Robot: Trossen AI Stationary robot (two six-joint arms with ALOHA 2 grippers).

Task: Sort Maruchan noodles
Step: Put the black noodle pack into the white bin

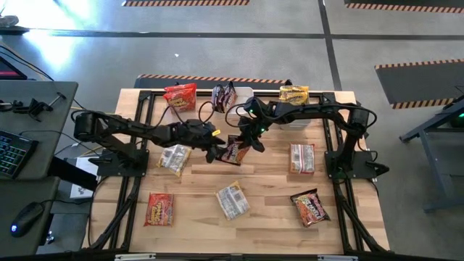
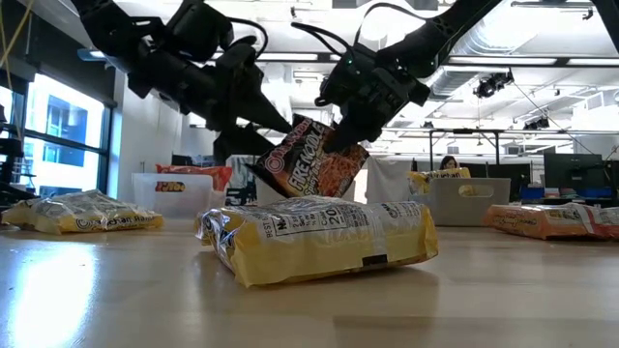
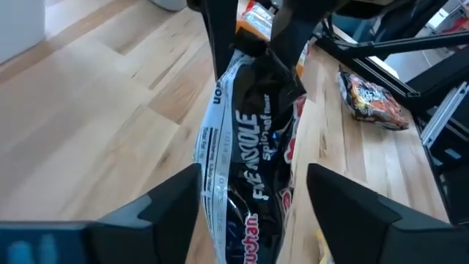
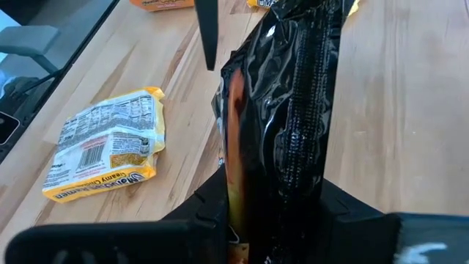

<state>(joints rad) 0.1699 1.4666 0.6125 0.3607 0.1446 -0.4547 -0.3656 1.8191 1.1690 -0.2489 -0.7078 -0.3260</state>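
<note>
Dark packet (image 2: 314, 164) pinched in right tool (image 2: 340, 135) — left tool (image 2: 269, 130) spread.

Two matte black jointed arms (image 1: 138, 130) with looped black cables; gripper fingers (image 3: 176, 202) flat, dark, seemingly plastic.

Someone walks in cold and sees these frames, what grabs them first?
The dark noodle packet held up off the table at mid-table, between both arms. The right gripper is clamped on its upper edge, while the left gripper has its fingers spread either side of it, not squeezing. After that, the yellow packet lying flat right in front of the low camera, with more packets scattered over the wooden table.
</note>
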